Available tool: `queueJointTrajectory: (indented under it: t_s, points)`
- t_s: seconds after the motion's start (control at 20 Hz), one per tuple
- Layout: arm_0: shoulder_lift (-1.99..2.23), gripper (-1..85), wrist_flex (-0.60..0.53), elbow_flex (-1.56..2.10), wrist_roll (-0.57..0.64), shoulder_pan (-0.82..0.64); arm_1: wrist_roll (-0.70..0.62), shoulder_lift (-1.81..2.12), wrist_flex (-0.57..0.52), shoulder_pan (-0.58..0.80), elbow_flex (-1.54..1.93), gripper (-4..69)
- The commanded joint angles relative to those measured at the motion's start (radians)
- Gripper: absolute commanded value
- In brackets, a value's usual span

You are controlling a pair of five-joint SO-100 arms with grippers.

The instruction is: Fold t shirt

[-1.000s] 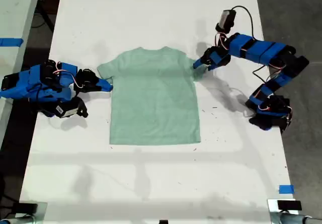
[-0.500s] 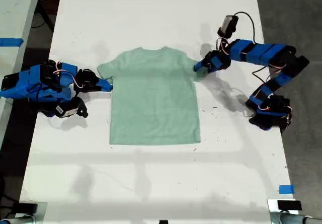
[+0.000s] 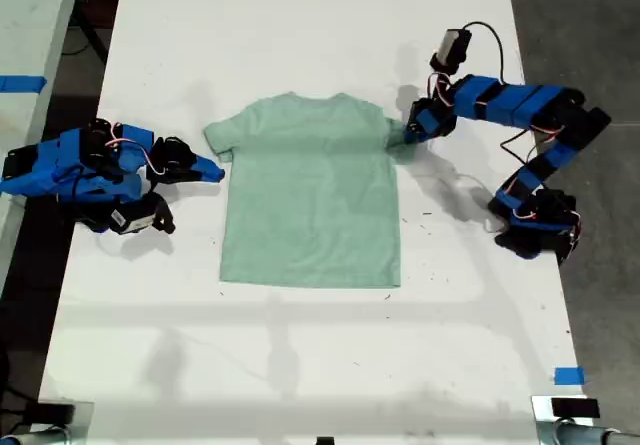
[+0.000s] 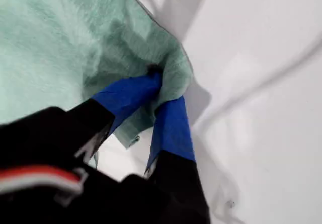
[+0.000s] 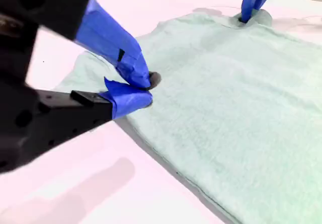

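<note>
**Meanwhile, one sleeve pinched, the other side let alone**

Seen from the exterior view, the t shirt (image 3: 310, 190) lies flat near the middle of the white worktop (image 3: 300, 25), neck toward the far edge. On the exterior view's right, my first gripper (image 3: 408, 133) reaches in from its blue arm and meets the sleeve on that side. On the exterior view's left, my second gripper (image 3: 215, 174) lies low on the worktop, its tip just beside the other sleeve but apart from the cloth. A scrap of blue tape (image 3: 568, 376) sits near the corner at the exterior view's lower right.

From the first wrist view, that end effector (image 4: 163, 90) is clamped on the sleeve: its blue-taped fingers (image 4: 173, 128) have a bunched fold of the t shirt (image 4: 60, 38) between them (the cloth puckers around the tips).

From the second wrist view, the other end effector (image 5: 143, 89) hangs just over the near sleeve edge of the t shirt (image 5: 241, 108), its two blue tips almost together with nothing between them. Across the cloth, the first end effector (image 5: 247, 10) shows at the far sleeve.
</note>
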Motion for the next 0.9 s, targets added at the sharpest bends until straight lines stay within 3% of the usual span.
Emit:
queueJointTrajectory:
  t_s: [0.0,0.45,0.65,0.85]
  points:
    - [0.005,0.7,-0.005,0.015,0.006,0.009,-0.008,0.008,0.094,-0.026,-0.097,0.7]
    - [0.005,0.8,-0.006,0.015,0.011,0.006,-0.035,-0.161,0.514,-0.178,-0.804,0.7]
    - [0.005,0.8,-0.006,0.015,0.011,0.006,-0.084,-0.347,0.535,-0.259,-1.065,0.6]
    - [0.005,1.0,-0.006,0.015,0.012,0.006,-0.164,-0.449,0.410,-0.344,-1.098,0.6]
